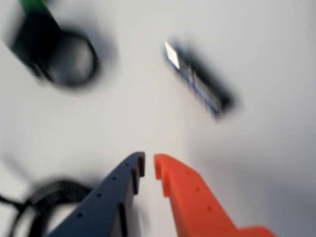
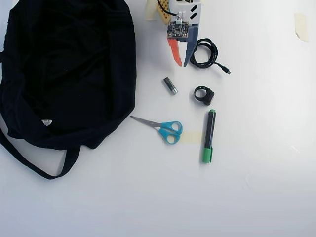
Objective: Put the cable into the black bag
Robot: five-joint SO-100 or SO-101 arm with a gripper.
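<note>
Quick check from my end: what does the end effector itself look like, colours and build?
The end effector has two tapering plastic fingers: one orange, one dark navy blue, each with small holes along its side and a stepped notch at the tip. In the overhead view a small circuit board sits above the fingers on white and yellowish parts.

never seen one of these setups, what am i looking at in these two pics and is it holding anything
It is a small robot arm on a white table. One picture looks straight down; the blurry one rides on the arm's wrist. The gripper, one orange and one dark blue finger, is slightly open and holds nothing. Beside it lies the coiled cable. The black bag fills the overhead view's left side. Also lying there: blue-handled scissors, a green-capped marker, a small black ring clip and a small dark stick.
</note>
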